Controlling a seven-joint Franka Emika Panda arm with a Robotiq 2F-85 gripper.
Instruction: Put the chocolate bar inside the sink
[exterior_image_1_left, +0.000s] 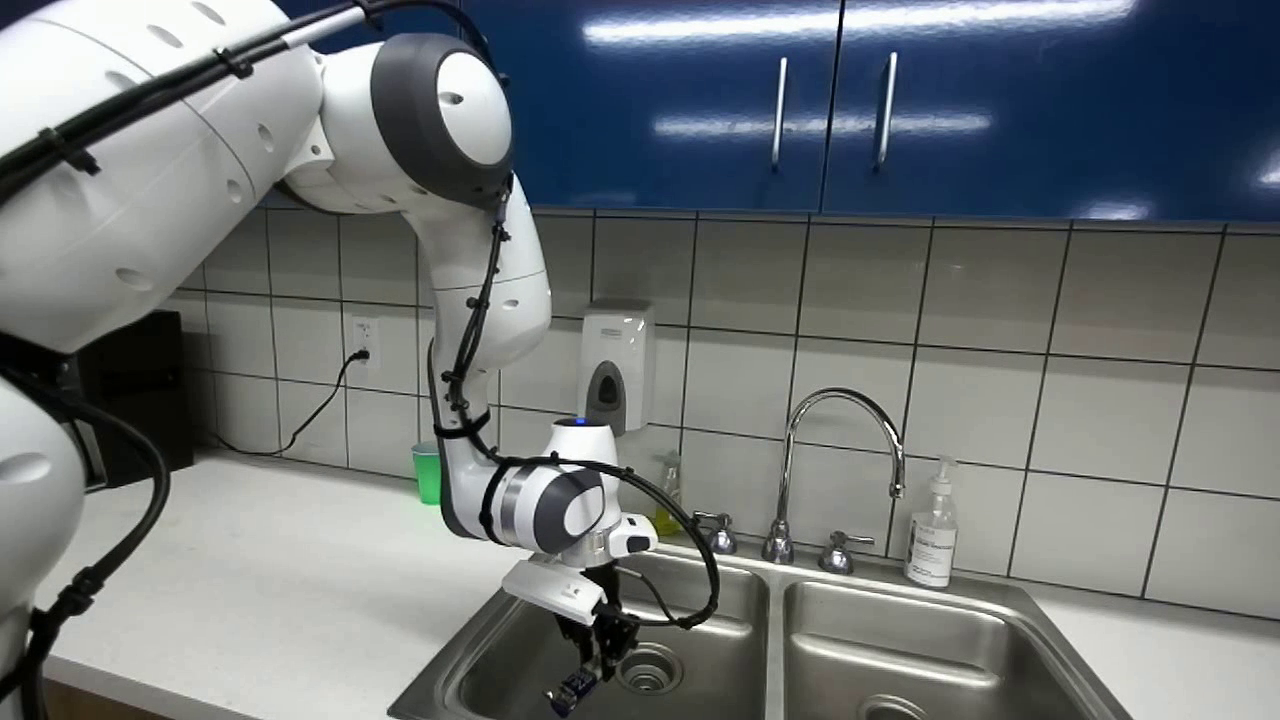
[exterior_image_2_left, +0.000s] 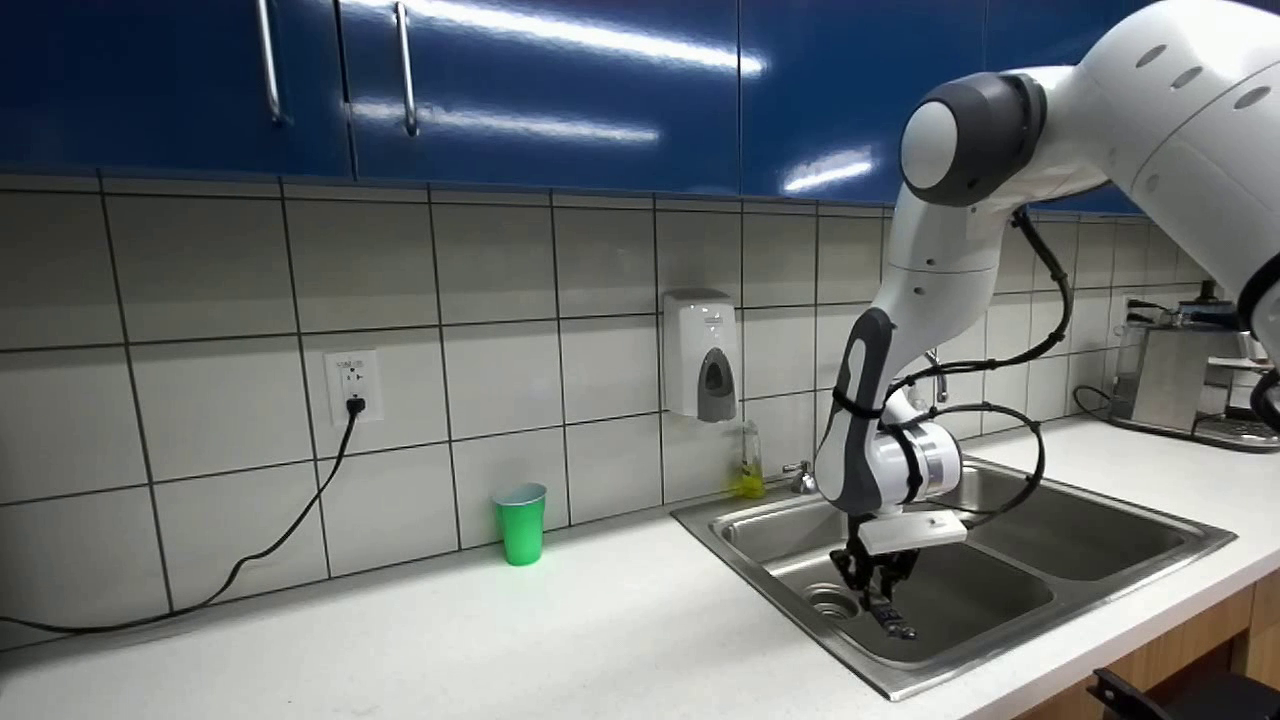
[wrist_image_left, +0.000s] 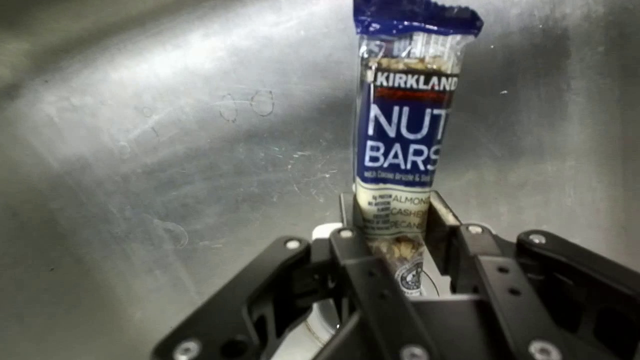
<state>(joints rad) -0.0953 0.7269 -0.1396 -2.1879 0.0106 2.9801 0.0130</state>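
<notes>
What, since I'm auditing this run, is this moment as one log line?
hand: gripping Kirkland nut bar | location: over stainless-steel sink basin nearer green cup | basin contact: unclear | release: not yet

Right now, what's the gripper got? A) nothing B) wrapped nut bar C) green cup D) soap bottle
B: in the wrist view the gripper is closed on both sides of the wrapped nut bar, toward its near end, and the label facing the camera reads NUT BARS.
</notes>
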